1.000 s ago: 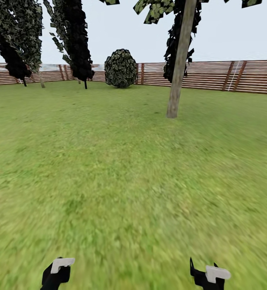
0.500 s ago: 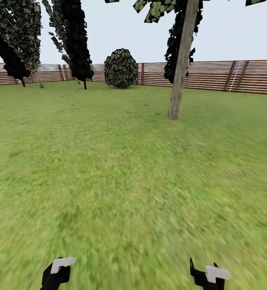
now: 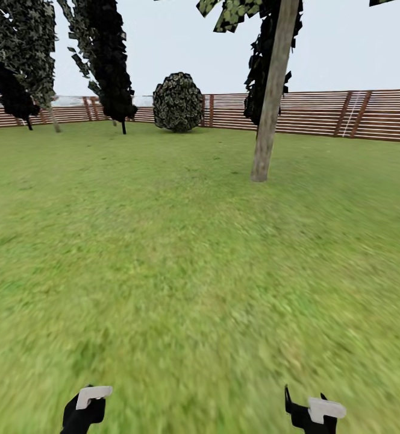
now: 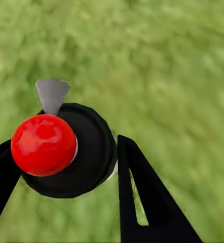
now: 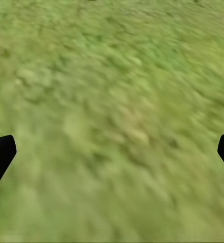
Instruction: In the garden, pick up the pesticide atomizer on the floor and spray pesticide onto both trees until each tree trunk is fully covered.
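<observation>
Atomizer (image 4: pixel 66 149) between left fingers (image 4: pixel 142 197); open lawn (image 3: pixel 182 253) toward trunk (image 3: pixel 266 120).

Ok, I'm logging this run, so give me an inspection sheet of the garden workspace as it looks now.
Surface: grass lawn, blurred.
Job's things: atomizer with red top sits between the left hand's fingers; one thick tree trunk ahead on the right.
Clutter: nothing seen.
Hands: left hand shut on the atomizer; right hand open, holding nothing, over grass.
Cables: nothing seen.
Surroundings: slatted wooden fence, round shrub, dark conifers.
</observation>
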